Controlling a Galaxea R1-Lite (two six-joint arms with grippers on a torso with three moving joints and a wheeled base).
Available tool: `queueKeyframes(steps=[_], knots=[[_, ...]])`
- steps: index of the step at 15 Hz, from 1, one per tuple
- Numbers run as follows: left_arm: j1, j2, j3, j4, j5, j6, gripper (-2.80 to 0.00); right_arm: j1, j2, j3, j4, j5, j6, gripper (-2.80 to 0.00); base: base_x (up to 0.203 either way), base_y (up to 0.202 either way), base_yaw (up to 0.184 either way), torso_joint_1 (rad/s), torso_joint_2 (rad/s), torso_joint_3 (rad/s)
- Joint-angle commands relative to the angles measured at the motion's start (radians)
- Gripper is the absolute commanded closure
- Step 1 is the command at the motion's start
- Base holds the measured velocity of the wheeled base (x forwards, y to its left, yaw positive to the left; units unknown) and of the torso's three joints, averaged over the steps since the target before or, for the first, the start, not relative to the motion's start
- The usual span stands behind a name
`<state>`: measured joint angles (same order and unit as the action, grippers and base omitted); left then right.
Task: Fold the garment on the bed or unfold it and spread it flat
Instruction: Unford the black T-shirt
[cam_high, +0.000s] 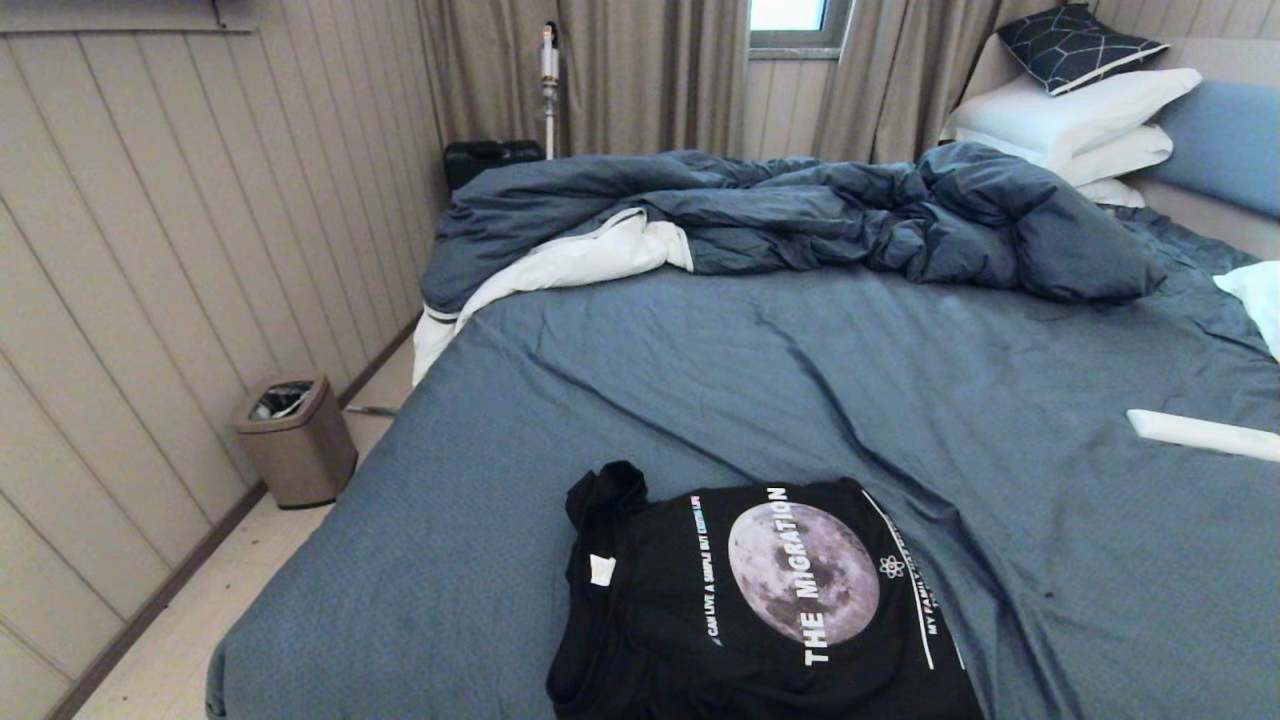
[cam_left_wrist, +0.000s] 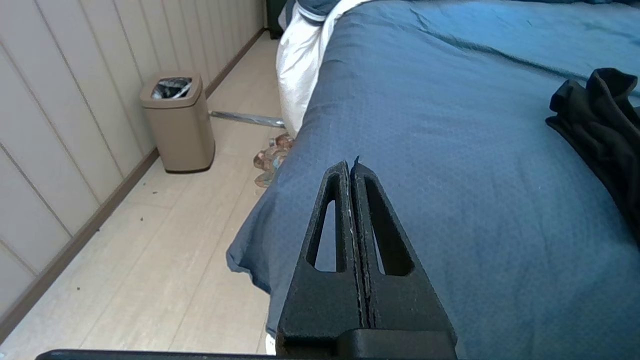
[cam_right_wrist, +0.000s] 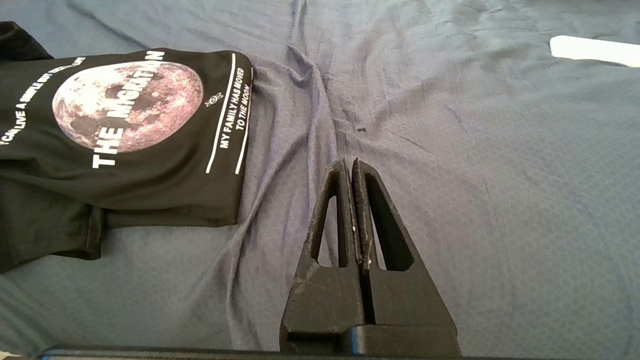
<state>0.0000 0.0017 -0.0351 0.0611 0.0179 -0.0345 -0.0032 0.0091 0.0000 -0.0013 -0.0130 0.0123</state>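
Tan lidded waste bin (cam_high: 296, 440) seen on floor beside panelled wall, left of bed. Left gripper (cam_left_wrist: 351, 167) held above bed's left edge, fingers pressed together, nothing gripped. Black T-shirt with grey moon print and white "THE MIGRATION" lettering (cam_high: 760, 600) found folded, print up, on near part of large bed with slate-blue sheet (cam_high: 800, 380). Right gripper (cam_right_wrist: 350, 165) held over bare sheet right of T-shirt, fingers together, empty. Rumpled dark blue duvet (cam_high: 800, 210) heaped at far side.
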Motion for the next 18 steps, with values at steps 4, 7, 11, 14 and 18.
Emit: queueKeyframes(steps=[4, 7, 11, 14, 18], knots=[[0.0, 0.001, 0.0, 0.002, 0.001, -0.001, 0.0, 0.0, 0.0, 0.0, -0.002, 0.002, -0.006, 0.0, 0.0, 0.0, 0.0, 0.0, 0.0, 0.0], [0.0, 0.001, -0.002, 0.003, 0.001, -0.001, 0.0, 0.001, 0.019, -0.018, 0.023, 0.005, -0.018, 0.0, 0.0, 0.0, 0.0, 0.0, 0.0, 0.0], [0.0, 0.0, -0.003, 0.008, -0.001, 0.004, 0.0, 0.012, 0.233, -0.285, 0.06, 0.002, -0.02, 0.0, 0.0, 0.0, 0.0, 0.0, 0.0, 0.0], [0.0, 0.0, -0.003, 0.009, -0.001, 0.004, 0.0, 0.068, 0.513, -0.588, 0.068, 0.003, -0.019, 0.0, 0.0, 0.0, 0.0, 0.0, 0.0, 0.0], [0.0, 0.0, -0.003, 0.008, -0.001, 0.004, 0.0, 0.097, 0.999, -0.99, 0.171, -0.001, -0.019, 0.0, 0.0, 0.0, 0.0, 0.0, 0.0, 0.0]])
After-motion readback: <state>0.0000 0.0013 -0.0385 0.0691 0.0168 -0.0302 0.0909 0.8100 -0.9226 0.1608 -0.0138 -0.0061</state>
